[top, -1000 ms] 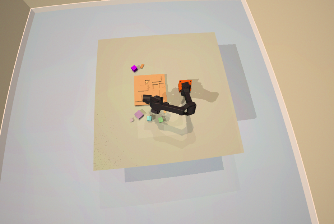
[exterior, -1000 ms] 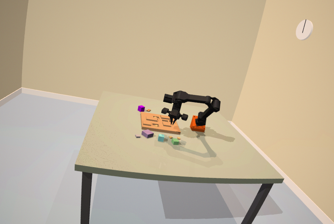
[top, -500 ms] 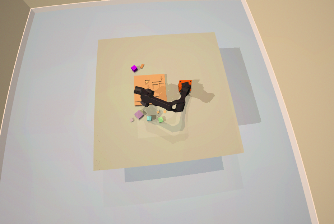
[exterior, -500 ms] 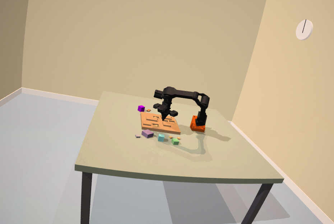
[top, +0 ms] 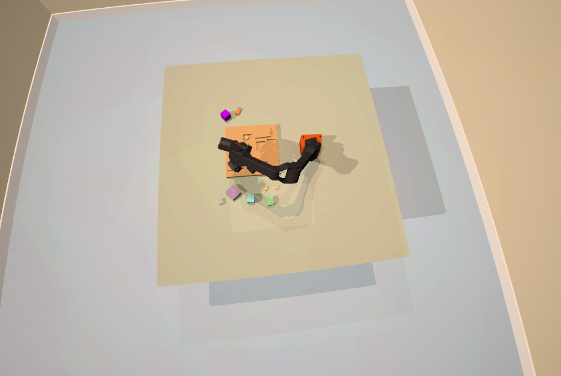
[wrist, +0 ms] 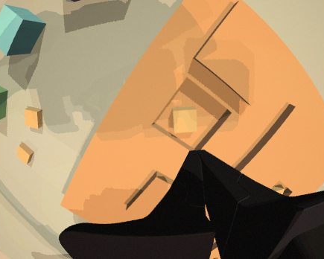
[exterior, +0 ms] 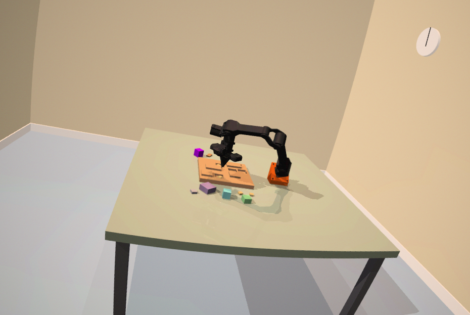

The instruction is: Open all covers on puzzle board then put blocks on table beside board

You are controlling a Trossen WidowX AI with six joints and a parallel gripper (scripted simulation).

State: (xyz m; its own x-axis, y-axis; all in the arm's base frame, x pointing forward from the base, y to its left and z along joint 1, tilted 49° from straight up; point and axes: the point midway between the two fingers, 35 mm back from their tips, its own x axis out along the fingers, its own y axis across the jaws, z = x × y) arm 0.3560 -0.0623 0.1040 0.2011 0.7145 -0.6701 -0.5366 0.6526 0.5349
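The orange puzzle board lies flat on the table. My gripper is shut and empty above the board, fingertips pointing down. A small light-orange block sits in an uncovered well just beyond the fingertips in the wrist view. Another light-orange block shows in a second well, partly behind the finger in the wrist view. A board-coloured cover lies beside the nearer well. Two light-orange blocks rest on the table. The arm hides part of the board in the top view.
A mauve block, a small pinkish block, a cyan block and a green block lie along one side of the board. A purple cube and a small orange piece lie on the opposite side.
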